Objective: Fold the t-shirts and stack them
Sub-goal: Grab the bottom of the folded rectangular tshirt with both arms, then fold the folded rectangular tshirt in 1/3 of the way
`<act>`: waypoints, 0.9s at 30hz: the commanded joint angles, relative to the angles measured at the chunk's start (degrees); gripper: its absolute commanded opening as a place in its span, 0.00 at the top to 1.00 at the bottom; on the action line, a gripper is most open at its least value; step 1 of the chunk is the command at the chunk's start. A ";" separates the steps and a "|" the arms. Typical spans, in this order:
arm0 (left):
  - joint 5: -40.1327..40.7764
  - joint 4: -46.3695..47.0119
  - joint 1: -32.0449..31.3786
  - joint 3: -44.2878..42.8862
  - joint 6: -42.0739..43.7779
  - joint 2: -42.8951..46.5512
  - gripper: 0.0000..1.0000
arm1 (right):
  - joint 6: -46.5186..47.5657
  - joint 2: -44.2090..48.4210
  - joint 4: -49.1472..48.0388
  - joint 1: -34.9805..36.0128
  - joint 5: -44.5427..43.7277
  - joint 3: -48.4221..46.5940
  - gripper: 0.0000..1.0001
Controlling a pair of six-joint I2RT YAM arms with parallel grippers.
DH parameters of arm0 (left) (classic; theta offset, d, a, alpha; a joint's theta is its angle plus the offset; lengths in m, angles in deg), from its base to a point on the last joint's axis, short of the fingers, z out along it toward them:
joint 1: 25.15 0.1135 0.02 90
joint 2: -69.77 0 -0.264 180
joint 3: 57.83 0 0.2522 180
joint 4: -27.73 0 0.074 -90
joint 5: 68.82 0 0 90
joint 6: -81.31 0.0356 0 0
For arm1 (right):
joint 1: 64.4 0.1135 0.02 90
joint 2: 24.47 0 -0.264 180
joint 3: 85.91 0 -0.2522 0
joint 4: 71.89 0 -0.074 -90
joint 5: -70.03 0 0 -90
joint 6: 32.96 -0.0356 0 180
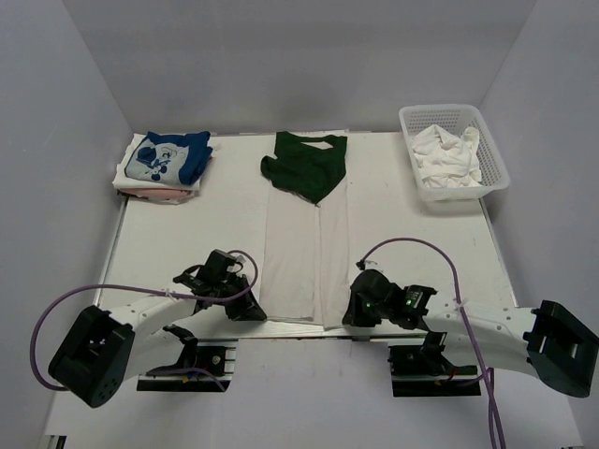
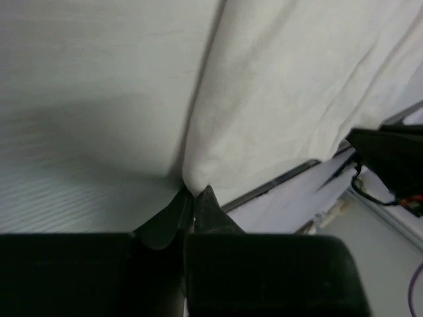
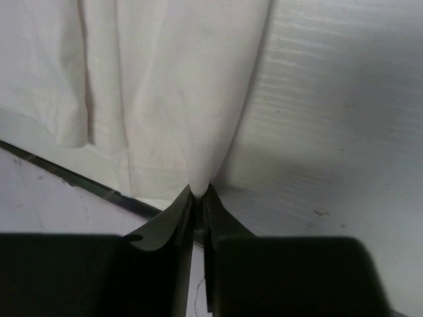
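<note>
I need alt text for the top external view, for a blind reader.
The left gripper and right gripper each pinch a near corner of a long white cloth t-shirt with a dark green far end, on a white table. A folded blue-and-white cartoon-print shirt sits far left, a white plastic basket far right.

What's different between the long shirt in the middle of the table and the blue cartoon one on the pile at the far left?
The middle shirt lies as a long narrow strip, white with dark green at its far end; the cartoon shirt is folded small, white and blue. The left gripper and right gripper pinch the middle shirt's near corners; no gripper touches the cartoon shirt. Both are soft cloth on one table.
</note>
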 commanded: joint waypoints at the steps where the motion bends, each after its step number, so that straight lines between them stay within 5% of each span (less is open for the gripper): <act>1: 2.51 2.03 -0.94 -0.40 1.73 -3.60 0.94 | 1.16 -2.30 -0.98 -0.41 1.65 -0.18 0.91; 3: 2.49 2.03 -1.55 -0.94 2.26 -3.61 1.00 | 1.70 -3.45 -1.07 -0.50 1.39 -1.58 1.00; 8: 1.09 -0.77 -2.08 -5.06 2.79 0.25 1.00 | 3.63 -3.45 -1.86 -0.33 -2.55 -5.44 1.00; 15: 9.15 -2.62 -0.24 -16.04 3.93 1.05 1.00 | 7.76 -5.30 2.00 -3.31 -14.34 -14.25 1.00; 21: 17.60 -2.09 0.38 -30.69 4.55 -13.94 1.00 | 12.23 -12.94 3.59 -10.06 -21.63 -26.18 1.00; 27: 20.69 0.62 3.89 -43.55 7.97 -25.13 1.00 | 17.33 -21.63 -5.01 -17.10 -21.30 -32.96 1.00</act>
